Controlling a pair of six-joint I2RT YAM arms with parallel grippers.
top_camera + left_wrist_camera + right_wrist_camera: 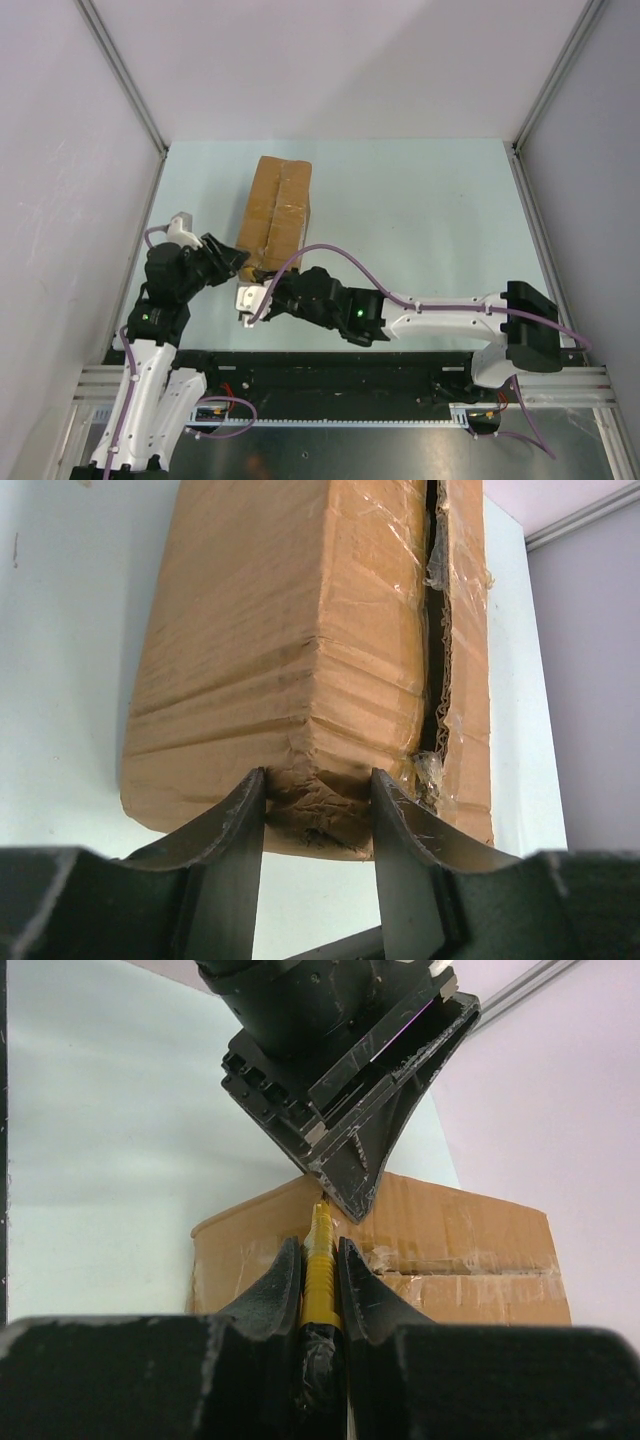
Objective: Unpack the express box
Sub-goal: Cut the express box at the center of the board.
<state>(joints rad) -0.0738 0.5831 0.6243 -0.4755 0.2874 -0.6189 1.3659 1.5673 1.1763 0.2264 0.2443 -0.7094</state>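
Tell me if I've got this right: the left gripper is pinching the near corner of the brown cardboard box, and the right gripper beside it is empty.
Not quite: the right gripper is not empty. The right wrist view shows it shut on a yellow utility knife, tip toward the cardboard box. The left gripper does pinch the box's near corner.

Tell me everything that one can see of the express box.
The express box is a long brown cardboard carton, wrapped in brown tape, lying flat on the table. Its top seam is split open lengthwise, showing torn corrugated edges. The near end is crumpled, and the left fingers pinch it there. The yellow utility knife, held by the right fingers, points at that end.
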